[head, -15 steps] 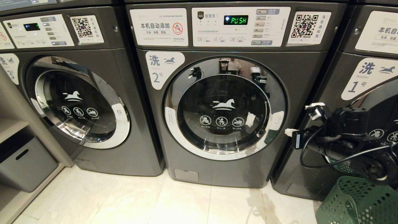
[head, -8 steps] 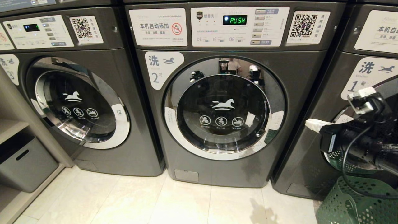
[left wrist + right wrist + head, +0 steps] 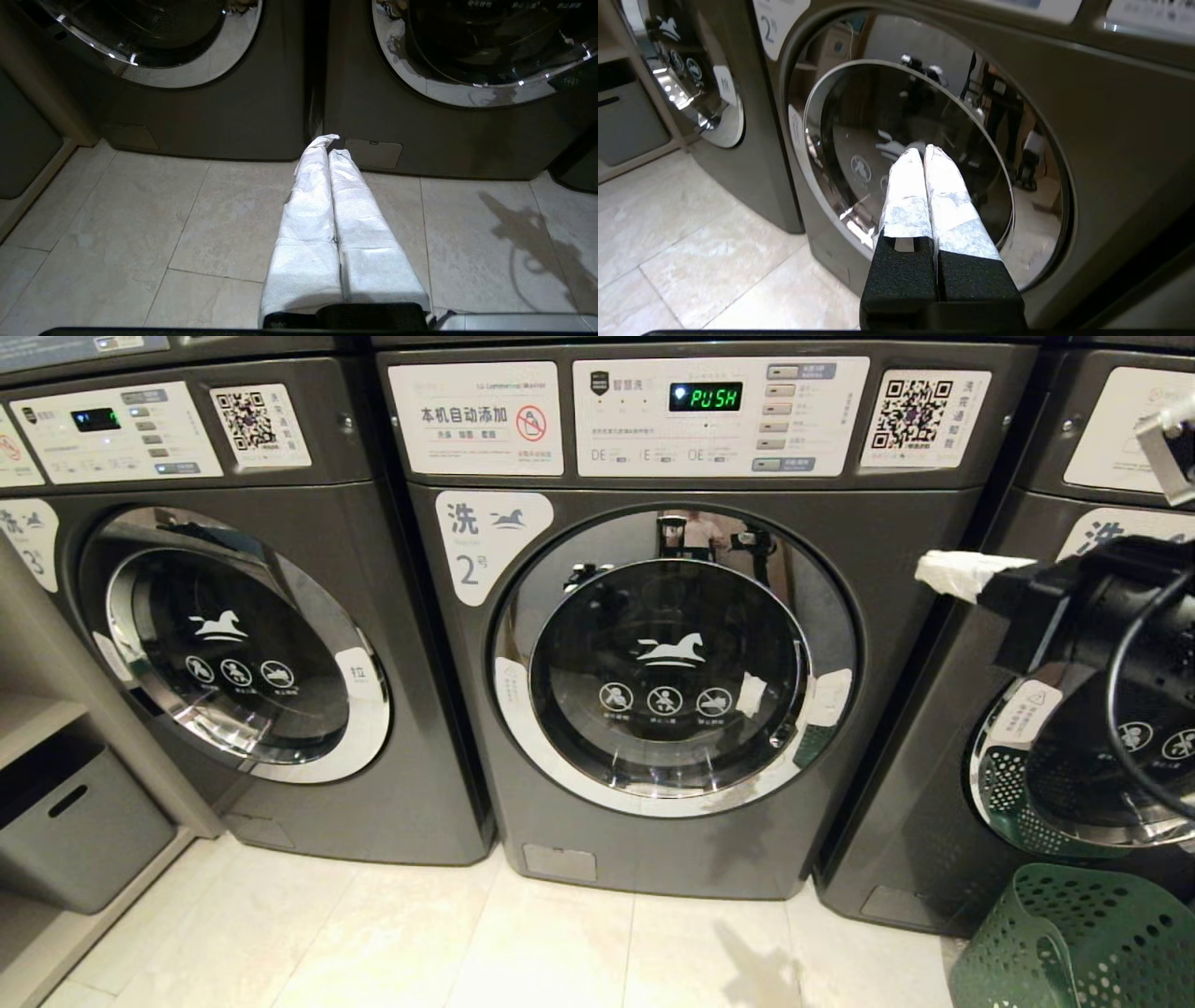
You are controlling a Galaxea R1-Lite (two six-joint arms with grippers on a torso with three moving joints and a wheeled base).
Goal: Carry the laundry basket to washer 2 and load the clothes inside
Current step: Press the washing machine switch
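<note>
Washer 2 (image 3: 672, 663) door closed, display lit. Right gripper (image 3: 962, 571) level with door's upper right rim, fingers pressed together, holding nothing; passing there on its way up. Left gripper (image 3: 329, 144) low before washer 2's bottom left corner, likewise closed, empty. Laundry basket (image 3: 1083, 943) on floor right of washer 2, before neighbouring machine; clothes not visible.

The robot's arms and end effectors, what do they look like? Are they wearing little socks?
Kind of! Each end effector has two long fingers wrapped in white, cloth-like covering: the left end effector and the right end effector. On the right one, the fingers sit in chunky, rough black blocks. In the head view, the right arm is thick and black, with a black cable looping beside it.
</note>
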